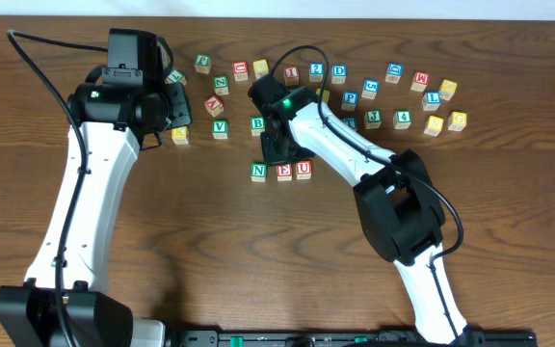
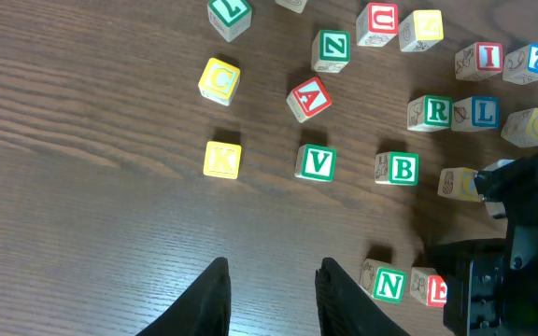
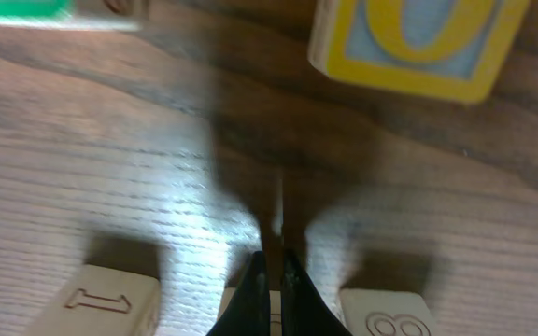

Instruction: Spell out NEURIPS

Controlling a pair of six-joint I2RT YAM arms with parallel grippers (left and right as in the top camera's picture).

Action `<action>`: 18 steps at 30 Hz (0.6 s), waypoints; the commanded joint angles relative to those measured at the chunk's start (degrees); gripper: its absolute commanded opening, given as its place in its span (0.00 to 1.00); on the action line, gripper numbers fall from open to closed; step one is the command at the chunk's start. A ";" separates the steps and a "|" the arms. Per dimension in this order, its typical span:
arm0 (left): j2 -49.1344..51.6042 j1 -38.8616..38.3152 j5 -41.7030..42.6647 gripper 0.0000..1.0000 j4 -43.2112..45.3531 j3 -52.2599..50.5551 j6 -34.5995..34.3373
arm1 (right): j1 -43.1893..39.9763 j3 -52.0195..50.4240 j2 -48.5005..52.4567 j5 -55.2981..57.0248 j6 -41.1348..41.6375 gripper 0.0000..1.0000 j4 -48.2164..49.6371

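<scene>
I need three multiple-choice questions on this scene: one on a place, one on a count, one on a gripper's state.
1. Overhead, which cube stands just right of the green N? A) red E B) green B C) yellow K
2. How many cubes form the started row? A) two B) three C) five
3. The right gripper is: A) open B) shut on a cube C) shut, empty
Answers: A, E sits beside N; B, N, E and red U line up; C, its jaws meet, nothing between.
</scene>
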 commanded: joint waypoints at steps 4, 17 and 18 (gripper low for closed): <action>0.61 0.15 -0.55 0.30 -0.15 -0.46 0.07 | 0.31 -0.17 -1.73 1.46 2.01 0.01 -0.70; 0.63 0.15 -0.55 0.30 -0.17 -0.46 0.07 | 0.20 0.72 -1.75 0.81 2.84 0.01 -1.46; 0.63 0.15 -0.55 0.30 -0.17 -0.46 0.07 | 0.07 1.55 -1.75 0.57 2.80 0.01 -1.97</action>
